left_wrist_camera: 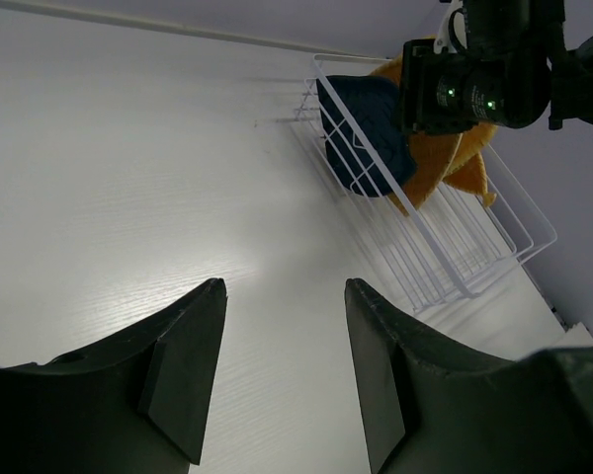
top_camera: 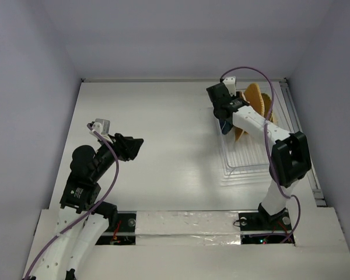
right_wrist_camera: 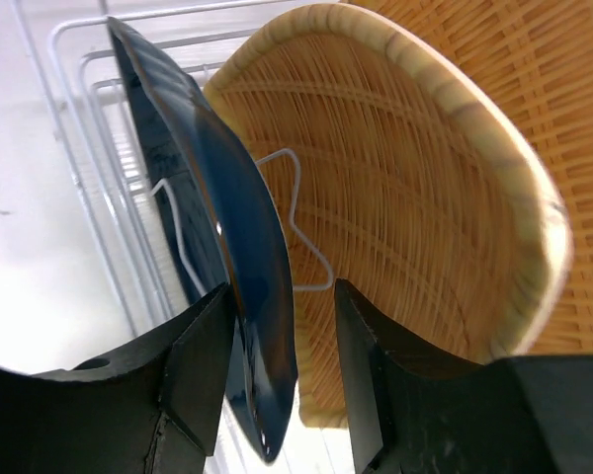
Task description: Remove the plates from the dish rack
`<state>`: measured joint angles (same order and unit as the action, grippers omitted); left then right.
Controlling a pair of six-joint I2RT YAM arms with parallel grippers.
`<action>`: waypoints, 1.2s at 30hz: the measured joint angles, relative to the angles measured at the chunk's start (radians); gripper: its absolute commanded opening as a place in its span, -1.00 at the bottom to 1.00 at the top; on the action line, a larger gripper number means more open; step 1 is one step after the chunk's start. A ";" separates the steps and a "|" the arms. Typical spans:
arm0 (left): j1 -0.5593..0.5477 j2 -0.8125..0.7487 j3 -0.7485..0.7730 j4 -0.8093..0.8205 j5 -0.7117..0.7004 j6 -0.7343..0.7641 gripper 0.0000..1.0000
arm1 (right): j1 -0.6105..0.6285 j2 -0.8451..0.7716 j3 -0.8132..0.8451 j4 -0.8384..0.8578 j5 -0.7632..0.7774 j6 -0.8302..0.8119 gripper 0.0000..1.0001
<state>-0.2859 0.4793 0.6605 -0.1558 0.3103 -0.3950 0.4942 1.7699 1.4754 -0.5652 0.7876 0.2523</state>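
Note:
The dish rack (top_camera: 245, 160) stands at the right of the table, a white wire frame on a clear tray. Orange woven plates (top_camera: 258, 105) stand on edge in it, with the dark blue dish (top_camera: 224, 127) at their left. My right gripper (top_camera: 226, 116) is at the rack's far left end. In the right wrist view my right gripper (right_wrist_camera: 282, 291) is open and straddles the blue dish (right_wrist_camera: 227, 217). The dish's rim lies close to the left finger, apart from the right one. A woven plate (right_wrist_camera: 405, 197) leans just behind it. My left gripper (left_wrist_camera: 282, 286) is open and empty over bare table.
The left wrist view looks across the table at the rack (left_wrist_camera: 455, 247), the blue dish (left_wrist_camera: 366, 128), the woven plates (left_wrist_camera: 445, 163) and the right arm's wrist (left_wrist_camera: 494, 69). White walls close off the table at the back and sides.

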 measured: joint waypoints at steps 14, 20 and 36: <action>0.000 -0.001 0.000 0.000 0.004 0.000 -0.03 | -0.007 0.107 0.061 0.000 0.067 -0.053 -0.39; 0.000 -0.003 0.000 0.000 0.008 0.000 -0.02 | -0.003 0.107 0.068 -0.008 0.070 -0.071 -0.66; 0.000 -0.005 0.000 0.001 0.015 0.000 -0.02 | 0.037 0.107 0.158 -0.104 0.135 -0.129 -1.00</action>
<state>-0.2859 0.4747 0.6605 -0.1551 0.3256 -0.3946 0.5316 1.8767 1.6333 -0.6689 0.9226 0.1230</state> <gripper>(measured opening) 0.487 0.240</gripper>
